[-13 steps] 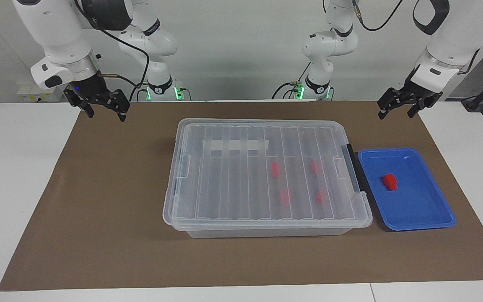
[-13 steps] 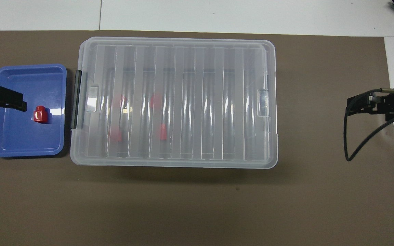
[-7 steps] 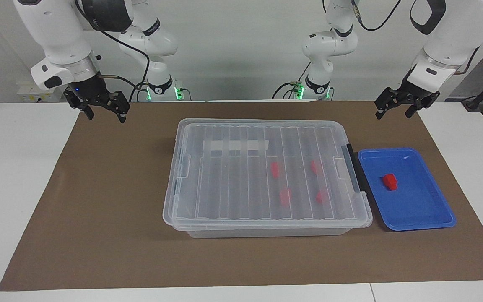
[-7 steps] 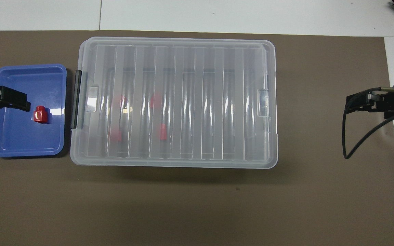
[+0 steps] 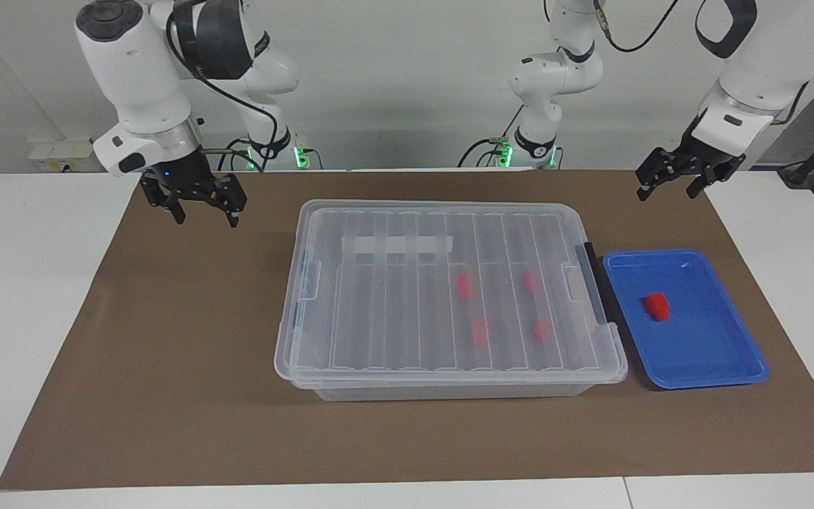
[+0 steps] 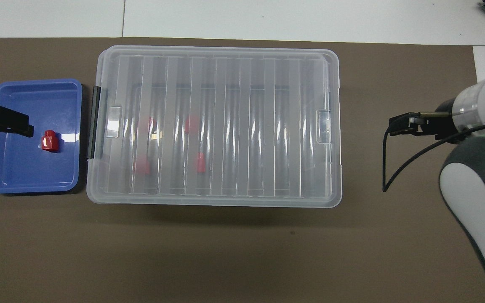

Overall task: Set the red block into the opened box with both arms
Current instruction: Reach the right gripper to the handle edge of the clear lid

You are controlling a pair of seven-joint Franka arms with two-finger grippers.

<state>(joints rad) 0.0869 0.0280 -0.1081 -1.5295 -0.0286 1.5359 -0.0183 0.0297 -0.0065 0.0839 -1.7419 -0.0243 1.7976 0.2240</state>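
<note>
One red block [image 5: 657, 305] [image 6: 50, 140] lies alone in the blue tray [image 5: 725, 353] [image 6: 11, 176]. The box [image 5: 449, 390] [image 6: 335, 168] is a clear bin, and its ribbed lid [image 5: 393, 297] lies flat on it. Several more red blocks show dimly through the lid. My left gripper [image 5: 667, 191] [image 6: 15, 125] hangs open and empty in the air; in the overhead view it overlaps the tray's outer rim. My right gripper [image 5: 205, 218] [image 6: 398, 126] is open and empty over the brown mat, beside the box's end toward the right arm.
A brown mat [image 5: 167, 367] covers the white table under the box and tray. The tray sits against the box's end with the black bar [image 5: 596, 283]. A black cable [image 6: 398, 168] loops below the right wrist.
The right arm has swung in over the mat toward the box and come lower. The left gripper has only shifted slightly. Box, tray and blocks have not moved.
</note>
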